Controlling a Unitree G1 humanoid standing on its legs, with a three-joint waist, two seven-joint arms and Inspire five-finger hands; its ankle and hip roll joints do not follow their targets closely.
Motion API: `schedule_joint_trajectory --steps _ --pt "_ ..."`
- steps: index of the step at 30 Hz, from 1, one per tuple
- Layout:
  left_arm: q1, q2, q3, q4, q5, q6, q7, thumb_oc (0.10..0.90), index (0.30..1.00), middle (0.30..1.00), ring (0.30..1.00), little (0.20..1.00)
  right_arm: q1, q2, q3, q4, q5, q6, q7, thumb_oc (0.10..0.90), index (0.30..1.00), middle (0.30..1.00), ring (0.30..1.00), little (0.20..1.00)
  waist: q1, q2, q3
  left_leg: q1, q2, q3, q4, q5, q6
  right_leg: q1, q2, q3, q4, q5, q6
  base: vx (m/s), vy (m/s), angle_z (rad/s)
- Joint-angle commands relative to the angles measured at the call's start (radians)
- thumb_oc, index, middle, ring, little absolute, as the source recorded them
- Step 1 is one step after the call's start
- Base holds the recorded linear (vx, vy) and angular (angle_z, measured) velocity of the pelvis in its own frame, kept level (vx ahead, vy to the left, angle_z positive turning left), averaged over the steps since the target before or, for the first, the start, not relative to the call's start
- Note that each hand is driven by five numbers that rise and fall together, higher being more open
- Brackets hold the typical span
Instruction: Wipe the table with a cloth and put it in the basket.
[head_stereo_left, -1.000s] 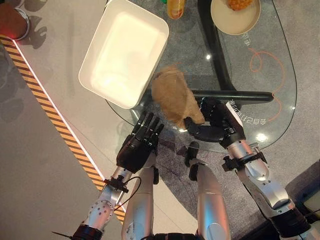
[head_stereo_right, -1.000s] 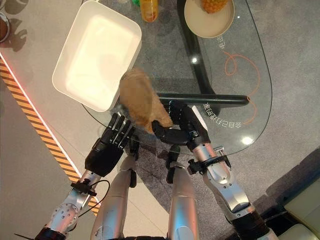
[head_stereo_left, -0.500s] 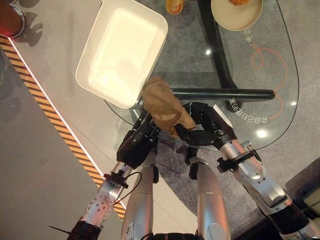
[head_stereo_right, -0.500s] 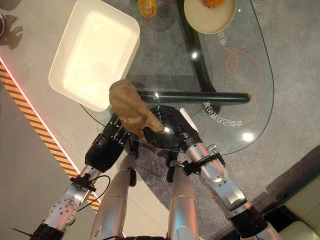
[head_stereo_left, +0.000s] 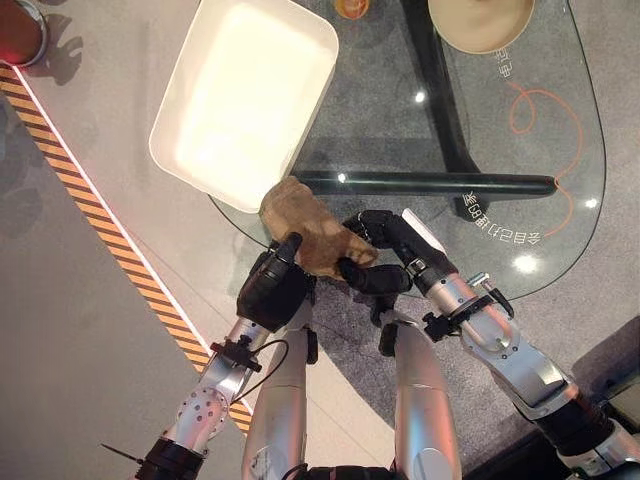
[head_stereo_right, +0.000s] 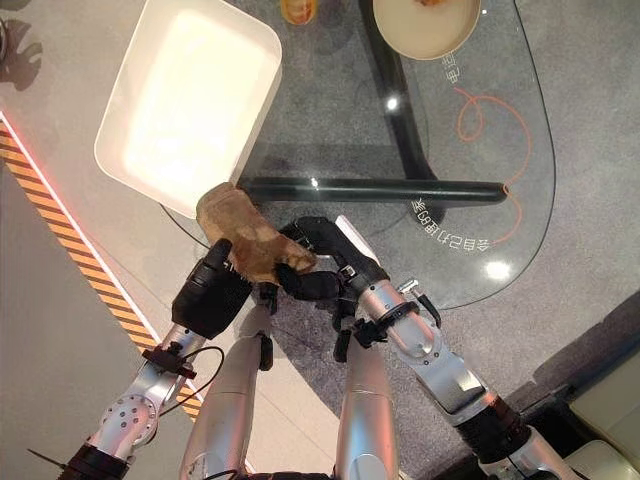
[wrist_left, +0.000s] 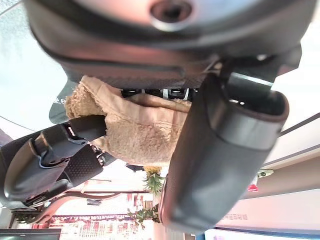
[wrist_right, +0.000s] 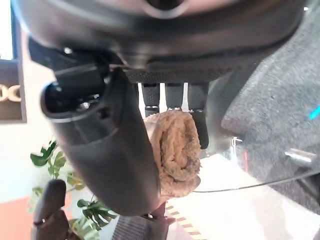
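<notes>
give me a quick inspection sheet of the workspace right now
surface: oval glass table on a dark frame, orange scribble mark on the glass
job's things: tan cloth bunched at the table's near edge; white basket at the table's left edge, overhanging it, nothing inside
clutter: beige bowl at the far side, orange bottle beside it
hands: left hand open against the cloth from the left; right hand pinching it from the right
cables: thin black one looping along the left forearm
surroundings: grey floor with a striped orange and black tape line, round reddish thing on the floor at far left
</notes>
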Motion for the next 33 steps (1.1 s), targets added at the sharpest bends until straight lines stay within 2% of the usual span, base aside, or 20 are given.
schedule_joint_trajectory --steps 1,6,10,14,23,24,25,33 --pt "-0.008 -0.001 -0.015 -0.212 -0.051 0.002 -0.099 0.8 0.9 0.9 0.9 0.9 -0.044 -0.019 0.044 -0.198 -0.043 -0.048 0.027 0.1 0.3 0.3 0.3 0.2 -0.005 -0.018 -0.028 0.01 -0.035 0.111 0.196 -0.217 0.006 0.04 0.081 -0.012 -0.205 0.136 0.03 0.0 0.0 0.0" --pt "-0.014 -0.006 -0.018 -0.231 -0.071 -0.008 -0.113 0.8 0.9 0.9 0.9 0.9 -0.059 -0.019 0.067 -0.18 -0.07 -0.012 0.031 0.1 0.3 0.3 0.3 0.2 0.0 -0.017 -0.028 0.009 -0.037 0.11 0.193 -0.218 0.007 0.039 0.078 -0.015 -0.208 0.136 0.03 0.0 0.0 0.0" --pt "-0.011 -0.009 -0.014 -0.231 -0.112 -0.051 -0.128 0.8 0.9 0.9 0.9 0.9 -0.054 -0.028 0.071 -0.173 -0.083 -0.004 0.046 0.1 0.3 0.3 0.3 0.2 0.001 -0.019 -0.028 0.009 -0.038 0.109 0.191 -0.218 0.005 0.04 0.079 -0.016 -0.21 0.136 0.03 0.0 0.0 0.0" --pt "-0.014 -0.022 -0.003 -0.232 -0.155 -0.079 -0.105 0.8 0.9 0.9 0.9 0.9 -0.06 -0.028 0.077 -0.171 -0.094 0.011 0.056 0.1 0.3 0.3 0.3 0.2 0.005 -0.025 -0.028 0.009 -0.04 0.104 0.192 -0.218 0.006 0.041 0.079 -0.018 -0.208 0.136 0.029 0.0 0.0 0.0" --pt "-0.01 -0.03 0.017 -0.242 -0.089 -0.094 -0.005 0.8 0.9 0.9 0.9 0.9 -0.071 -0.036 0.079 -0.178 -0.094 0.027 0.093 0.1 0.3 0.3 0.3 0.2 0.016 -0.035 -0.028 0.011 -0.046 0.093 0.184 -0.216 0.006 0.044 0.079 -0.026 -0.211 0.138 0.03 0.0 -0.012 0.02" --pt "-0.011 -0.031 0.017 -0.242 -0.085 -0.1 0.0 0.232 0.413 0.413 0.413 0.332 -0.072 -0.036 0.081 -0.179 -0.096 0.03 0.093 0.1 0.3 0.3 0.3 0.2 0.017 -0.035 -0.028 0.011 -0.047 0.092 0.185 -0.216 0.006 0.045 0.077 -0.027 -0.211 0.138 0.03 0.01 0.002 0.04" --pt "-0.012 -0.031 0.019 -0.24 -0.086 -0.103 0.002 0.1 0.3 0.3 0.3 0.2 -0.07 -0.036 0.079 -0.179 -0.097 0.028 0.095 0.1 0.3 0.3 0.3 0.2 0.017 -0.035 -0.028 0.011 -0.047 0.092 0.185 -0.217 0.007 0.046 0.077 -0.026 -0.211 0.138 0.031 0.0 0.0 0.0" --pt "-0.001 -0.044 0.025 -0.233 -0.071 -0.094 0.003 0.1 0.3 0.3 0.3 0.2 -0.062 -0.03 0.072 -0.168 -0.105 0.016 0.1 0.1 0.3 0.3 0.3 0.2 0.02 -0.036 -0.028 0.005 -0.054 0.083 0.185 -0.216 0.007 0.041 0.078 -0.022 -0.214 0.14 0.031 0.0 0.0 0.0"
